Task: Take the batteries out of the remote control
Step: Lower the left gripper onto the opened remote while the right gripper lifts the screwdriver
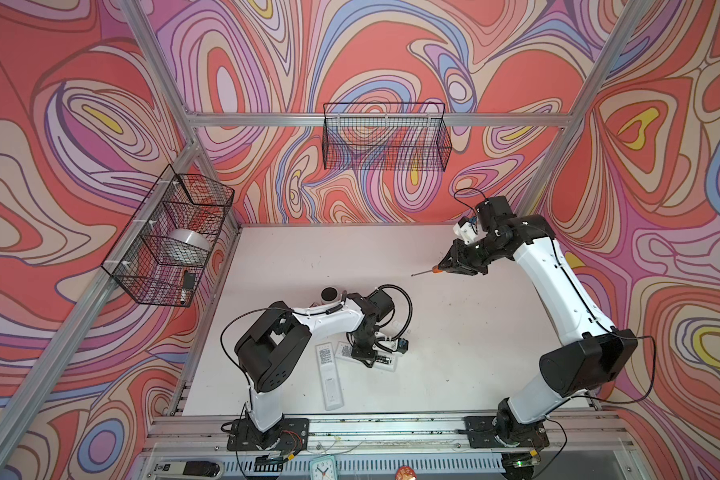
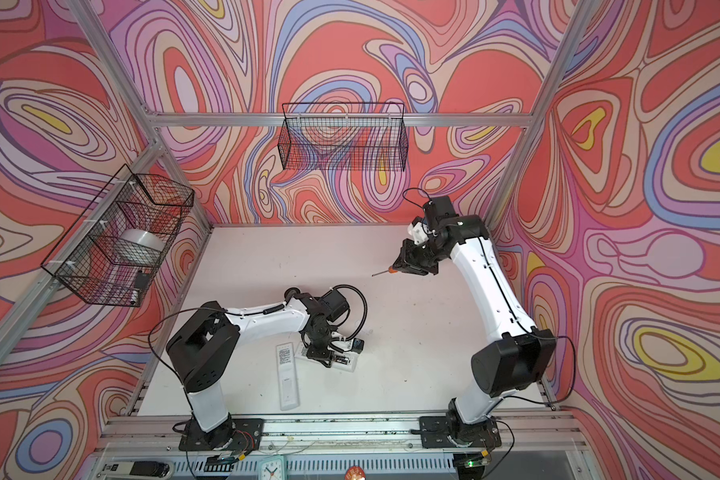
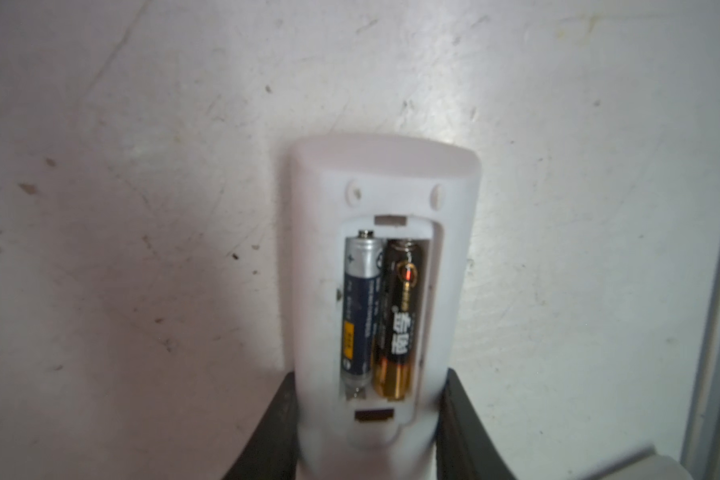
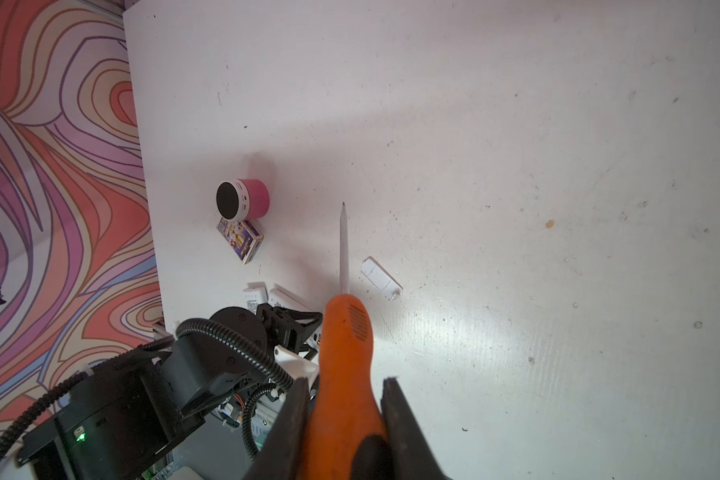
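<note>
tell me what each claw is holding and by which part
Right claw: the screwdriver, by its orange handle. Left claw: the remote, by its two long sides.

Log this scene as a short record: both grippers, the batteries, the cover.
left gripper: shut on the remote, jaws against its sides
right gripper: shut on the screwdriver, away from the remote
batteries: two, side by side in the remote's open bay
cover: off, lying on the table
to do: lift both batteries out
</note>
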